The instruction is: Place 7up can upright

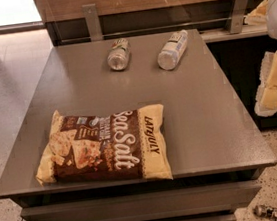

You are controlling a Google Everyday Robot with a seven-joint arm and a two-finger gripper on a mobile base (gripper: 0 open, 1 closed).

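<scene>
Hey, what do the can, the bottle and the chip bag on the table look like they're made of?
The can: likely metal, shiny silvery round end. The bottle: seems clear plastic, see-through body with a white-blue label. The chip bag: probably glossy plastic film, crinkled and printed. All lie on the grey table; the gripper hangs beyond its right edge.

chip bag [105, 146] is laid on tabletop [205, 124] | 7up can [118, 54] is laid sideways well behind chip bag | bottle [173, 50] is laid behind-right of chip bag | gripper [273, 88] is held right of chip bag, beyond tabletop edge
</scene>
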